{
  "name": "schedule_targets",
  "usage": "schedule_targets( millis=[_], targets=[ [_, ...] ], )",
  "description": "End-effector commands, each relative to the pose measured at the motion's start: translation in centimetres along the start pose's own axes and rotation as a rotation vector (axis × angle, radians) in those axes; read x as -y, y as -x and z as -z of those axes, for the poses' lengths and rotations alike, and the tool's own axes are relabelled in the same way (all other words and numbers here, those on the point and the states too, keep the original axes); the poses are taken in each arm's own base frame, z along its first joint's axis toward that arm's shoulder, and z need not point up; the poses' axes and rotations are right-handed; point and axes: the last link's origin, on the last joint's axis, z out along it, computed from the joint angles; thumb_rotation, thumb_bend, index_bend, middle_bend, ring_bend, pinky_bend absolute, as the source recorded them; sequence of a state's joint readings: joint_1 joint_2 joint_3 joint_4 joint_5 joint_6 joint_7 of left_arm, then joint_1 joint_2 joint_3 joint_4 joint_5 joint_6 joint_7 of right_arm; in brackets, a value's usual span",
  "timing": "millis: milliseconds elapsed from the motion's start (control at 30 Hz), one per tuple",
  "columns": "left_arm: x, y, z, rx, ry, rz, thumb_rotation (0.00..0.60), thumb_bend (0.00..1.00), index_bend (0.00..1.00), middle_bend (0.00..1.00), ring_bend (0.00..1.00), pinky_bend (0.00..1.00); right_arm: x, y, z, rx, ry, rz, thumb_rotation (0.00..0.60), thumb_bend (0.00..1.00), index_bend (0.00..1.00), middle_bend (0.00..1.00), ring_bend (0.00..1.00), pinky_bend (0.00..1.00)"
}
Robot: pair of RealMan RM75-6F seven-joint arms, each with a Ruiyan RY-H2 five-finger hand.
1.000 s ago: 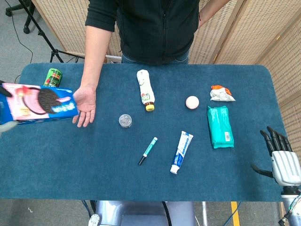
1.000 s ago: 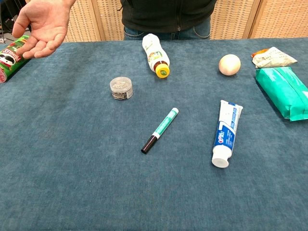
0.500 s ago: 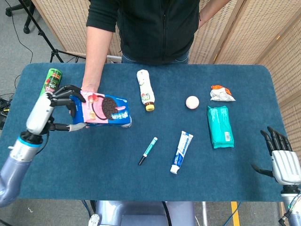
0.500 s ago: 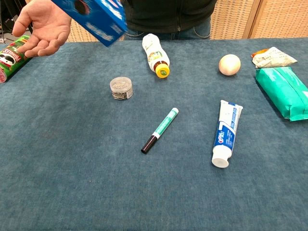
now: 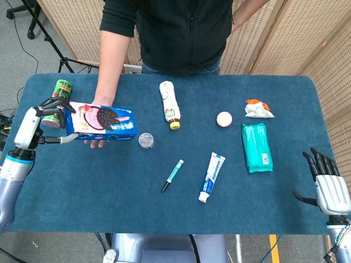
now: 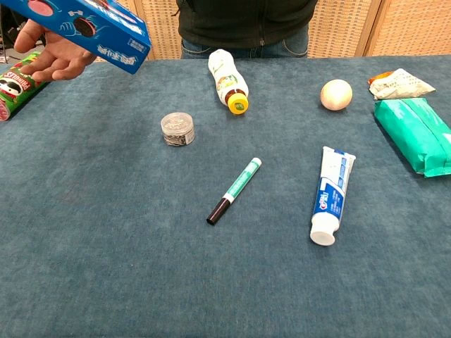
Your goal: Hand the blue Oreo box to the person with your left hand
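Note:
The blue Oreo box (image 5: 101, 121) with a pink panel and a cookie picture hangs above the table's left side, lying lengthwise over the person's open palm (image 5: 97, 143). My left hand (image 5: 48, 116) grips the box's left end. In the chest view the Oreo box (image 6: 88, 28) sits at the top left, just above the person's hand (image 6: 60, 62); my left hand is out of that frame. My right hand (image 5: 328, 186) hovers open at the table's right front corner, holding nothing.
A green chips can (image 5: 60, 90) lies at the far left. On the blue cloth lie a white bottle (image 5: 170, 104), a small clear jar (image 5: 145, 140), a marker (image 5: 173, 175), a toothpaste tube (image 5: 211, 176), a pale ball (image 5: 224, 119), a teal wipes pack (image 5: 256, 147) and a snack bag (image 5: 258, 108).
My left hand first swung the Oreo box in from the far left over the person's hand. It has since drawn back left a little, and the box now lies flatter over the palm.

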State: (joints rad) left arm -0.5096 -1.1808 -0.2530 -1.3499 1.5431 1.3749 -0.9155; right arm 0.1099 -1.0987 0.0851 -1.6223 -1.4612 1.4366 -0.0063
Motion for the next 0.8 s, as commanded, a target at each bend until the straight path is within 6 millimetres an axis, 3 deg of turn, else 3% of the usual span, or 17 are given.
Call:
schedule_targets(
  millis=[33,100,167,200,300,433,567,800],
  targets=[
    [2.6,-0.8,1.2,-0.018,-0.084,-0.003,0.6,0.32,0.72,0.55,0.37,0.5,0.2,0.2,0.0,0.004,-0.003,0.003,0.6,0.0,0.0,0.0,0.0,0.07],
    [3.7,-1.1,1.6,0.006,-0.129,-0.007,0.6,0.21,0.53,0.28,0.17,0.38,0.2,0.3,0.0,0.006,-0.003,0.005,0.6,0.0,0.0,0.0,0.0,0.07],
    [4.4,-1.7,1.9,0.0,-0.161,0.004,0.6,0.13,0.31,0.07,0.02,0.21,0.3,0.4,0.0,0.01,-0.003,0.006,0.6,0.0,0.0,0.0,0.0,0.07],
    [4.5,-1.9,2.0,-0.006,-0.167,0.01,0.6,0.12,0.22,0.01,0.0,0.14,0.3,0.4,0.0,0.011,-0.002,0.006,0.6,0.0,0.0,0.0,0.0,0.07],
    [5.3,-3.0,2.6,-0.032,-0.201,0.01,0.6,0.1,0.1,0.0,0.0,0.03,0.3,0.4,0.0,0.011,-0.002,0.008,0.6,0.0,0.0,0.0,0.0,0.07],
    [6.0,-4.3,3.4,-0.078,-0.238,0.011,0.6,0.09,0.05,0.0,0.0,0.0,0.3,0.4,0.0,0.013,-0.005,0.008,0.6,0.0,0.0,0.0,0.0,0.07],
    [5.2,-6.1,4.6,-0.138,-0.214,0.008,0.6,0.06,0.03,0.0,0.0,0.0,0.5,0.3,0.1,0.011,-0.014,0.001,0.6,0.0,0.0,0.0,0.0,0.07],
    [3.4,-6.4,7.5,-0.118,-0.217,-0.112,0.6,0.0,0.0,0.0,0.0,0.0,0.6,0.0,0.2,0.004,-0.022,-0.009,0.6,0.0,0.0,0.0,0.0,0.07]
  ],
)
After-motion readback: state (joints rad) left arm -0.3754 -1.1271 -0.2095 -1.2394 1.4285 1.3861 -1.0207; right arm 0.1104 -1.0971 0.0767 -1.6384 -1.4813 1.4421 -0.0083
